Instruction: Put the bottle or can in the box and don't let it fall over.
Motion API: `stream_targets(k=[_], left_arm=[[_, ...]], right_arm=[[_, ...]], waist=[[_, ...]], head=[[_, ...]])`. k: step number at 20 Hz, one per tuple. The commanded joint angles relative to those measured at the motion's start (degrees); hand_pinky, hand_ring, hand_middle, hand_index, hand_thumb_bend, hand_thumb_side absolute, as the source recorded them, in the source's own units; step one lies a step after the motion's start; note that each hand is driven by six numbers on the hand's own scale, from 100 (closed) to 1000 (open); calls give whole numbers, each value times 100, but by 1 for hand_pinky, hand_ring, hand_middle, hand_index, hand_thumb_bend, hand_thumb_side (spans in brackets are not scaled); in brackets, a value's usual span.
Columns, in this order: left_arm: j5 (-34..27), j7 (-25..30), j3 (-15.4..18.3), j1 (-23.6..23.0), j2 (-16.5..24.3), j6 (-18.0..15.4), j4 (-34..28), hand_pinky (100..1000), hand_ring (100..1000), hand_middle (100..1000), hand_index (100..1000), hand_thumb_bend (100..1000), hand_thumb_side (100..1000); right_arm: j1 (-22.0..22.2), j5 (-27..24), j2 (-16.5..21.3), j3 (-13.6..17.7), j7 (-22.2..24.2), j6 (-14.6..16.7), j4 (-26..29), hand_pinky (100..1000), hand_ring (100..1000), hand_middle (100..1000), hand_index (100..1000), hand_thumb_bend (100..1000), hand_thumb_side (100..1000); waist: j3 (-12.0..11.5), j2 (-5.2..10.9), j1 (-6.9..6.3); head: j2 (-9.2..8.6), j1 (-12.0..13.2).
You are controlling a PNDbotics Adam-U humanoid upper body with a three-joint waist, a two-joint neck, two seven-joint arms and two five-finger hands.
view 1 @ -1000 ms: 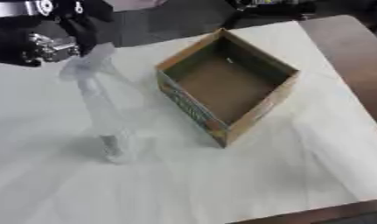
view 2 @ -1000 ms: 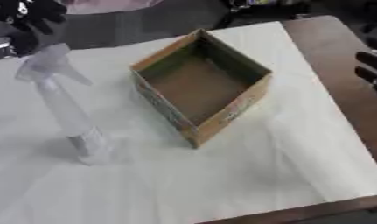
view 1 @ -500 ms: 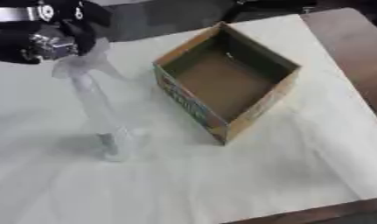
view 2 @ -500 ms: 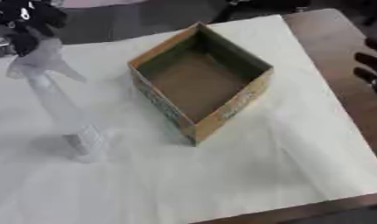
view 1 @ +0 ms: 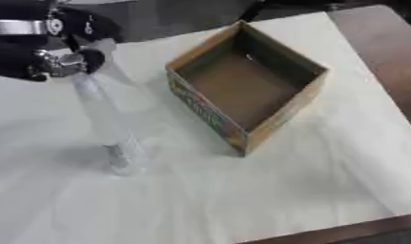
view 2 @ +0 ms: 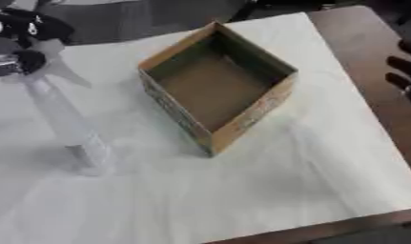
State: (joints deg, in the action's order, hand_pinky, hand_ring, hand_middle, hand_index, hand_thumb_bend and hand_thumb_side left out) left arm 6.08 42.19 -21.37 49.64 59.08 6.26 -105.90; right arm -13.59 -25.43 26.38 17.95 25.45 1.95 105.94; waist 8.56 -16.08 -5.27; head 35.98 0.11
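A tall clear spray bottle (view 1: 108, 124) stands on the white-covered table (view 1: 241, 200), left of the box, leaning slightly with its base nearer me. My left hand (view 1: 37, 55) is at the bottle's top, fingers open beside the sprayer head. The open cardboard box (view 1: 246, 88), brown inside with a printed outer side, sits at the centre back with nothing in it. My right hand (view 2: 405, 71) shows only as dark straight fingers at the right edge of the right eye view, apart from box and bottle.
The brown tabletop (view 2: 367, 33) lies bare beyond the white cover's right edge. Dark shapes stand along the far edge of the table. White cover stretches from the box toward the front edge.
The whole picture has shifted slightly, so the camera moved. My left hand has moved down to the bottle's top, and bottle and box keep their places.
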Motion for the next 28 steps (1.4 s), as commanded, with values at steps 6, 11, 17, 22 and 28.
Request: stream_targets(k=[6, 11, 17, 22, 28], left_arm=[[156, 17, 31, 52, 51, -17, 142, 775, 856, 993, 980, 100, 991], [224, 15, 4, 72, 3, -42, 254, 733, 737, 881, 949, 100, 967], [362, 91, -46, 138, -61, -116, 328, 702, 658, 771, 908, 100, 882], [468, 130, -82, 179, -115, -154, 400, 698, 654, 744, 895, 109, 845], [621, 136, -121, 321, -214, -196, 478, 692, 647, 714, 880, 167, 829]], right_arm=[[-51, 58, 56, 53, 15, -5, 53, 1000, 1000, 1000, 991, 100, 597], [-55, 73, 40, 60, 23, -11, 51, 1000, 1000, 1000, 991, 100, 599], [-62, 91, 19, 64, 43, -23, 45, 1000, 1000, 1000, 990, 100, 602], [-69, 100, 14, 66, 55, -25, 41, 1000, 1000, 1000, 989, 100, 606], [-67, 123, 2, 72, 77, -45, 25, 1000, 1000, 1000, 986, 100, 611]], waist=[[26, 40, 21], [32, 22, 19], [43, 1, 16], [53, -14, 10], [50, -19, -3]], head=[[-109, 34], [-107, 35], [-95, 51], [-91, 50], [-79, 54]])
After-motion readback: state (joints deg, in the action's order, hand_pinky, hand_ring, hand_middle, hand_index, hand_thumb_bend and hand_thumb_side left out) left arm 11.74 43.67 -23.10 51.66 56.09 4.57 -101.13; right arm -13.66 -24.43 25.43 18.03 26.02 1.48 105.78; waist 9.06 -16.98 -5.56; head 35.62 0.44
